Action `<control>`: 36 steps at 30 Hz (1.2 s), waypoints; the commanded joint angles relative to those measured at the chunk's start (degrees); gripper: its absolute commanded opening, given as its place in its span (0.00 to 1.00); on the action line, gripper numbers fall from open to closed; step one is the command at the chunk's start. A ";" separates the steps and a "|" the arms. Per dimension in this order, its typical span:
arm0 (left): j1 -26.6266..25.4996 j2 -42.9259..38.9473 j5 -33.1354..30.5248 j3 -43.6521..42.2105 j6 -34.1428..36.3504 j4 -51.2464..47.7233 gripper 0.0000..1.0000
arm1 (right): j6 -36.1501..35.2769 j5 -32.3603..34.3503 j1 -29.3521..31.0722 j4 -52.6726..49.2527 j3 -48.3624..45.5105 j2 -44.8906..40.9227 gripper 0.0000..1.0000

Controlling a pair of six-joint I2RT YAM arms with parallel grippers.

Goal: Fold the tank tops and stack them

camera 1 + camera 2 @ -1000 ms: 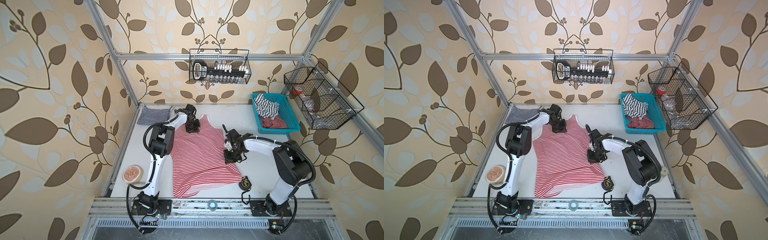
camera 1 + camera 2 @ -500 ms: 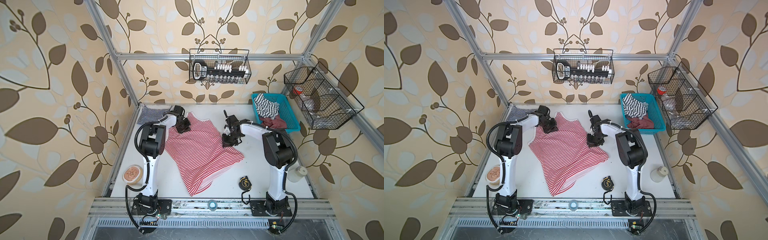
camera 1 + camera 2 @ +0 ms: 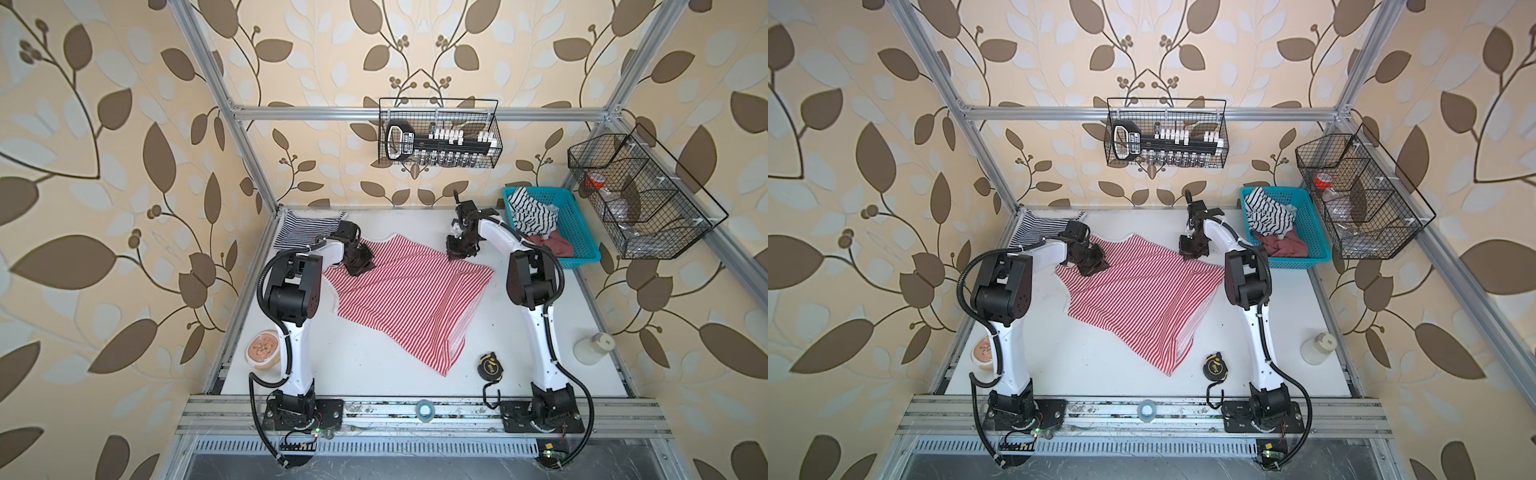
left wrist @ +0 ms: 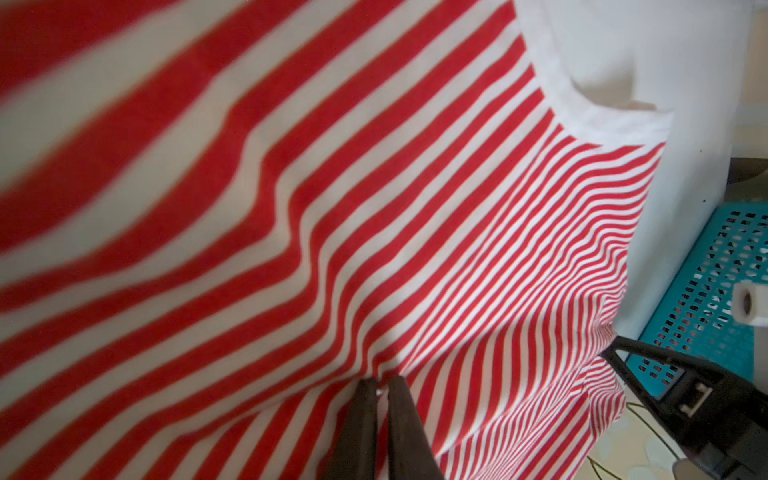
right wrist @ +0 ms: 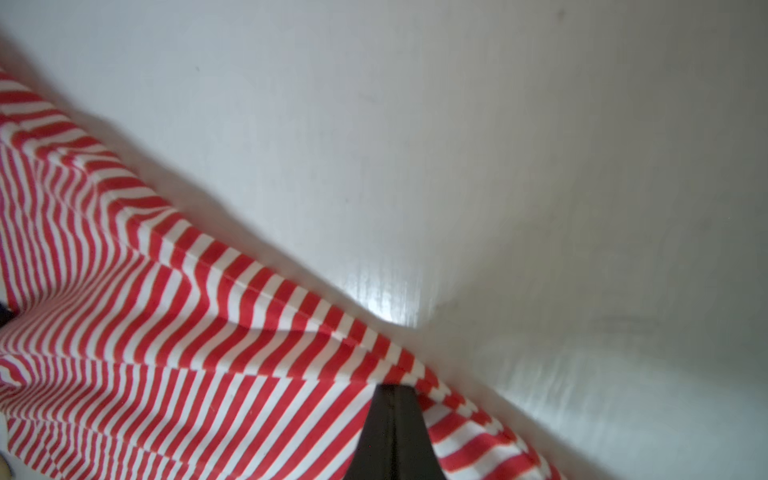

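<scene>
Left gripper [image 3: 362,266] and right gripper [image 3: 457,251], both pinching the soft red-and-white striped cloth tank top [image 3: 407,299] stretched between them, have swung it askew, so folding is still ahead.

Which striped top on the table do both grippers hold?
The red-and-white tank top, spread out in the middle: left gripper and right gripper are both shut on it. The navy-and-white tank top lies unheld in the far left corner.
</scene>
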 commanded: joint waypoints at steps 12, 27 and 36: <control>-0.89 -9.75 -2.44 -20.25 -5.82 -3.90 0.11 | -4.75 -8.32 -2.59 -5.02 13.12 8.85 0.00; -3.09 -2.06 -4.65 15.80 1.44 -17.23 0.17 | -4.17 -7.26 -2.45 9.86 -25.31 -27.28 0.23; -3.87 10.36 2.03 23.45 2.43 -15.00 0.15 | -1.57 -2.28 -2.45 14.12 -46.39 -35.73 0.26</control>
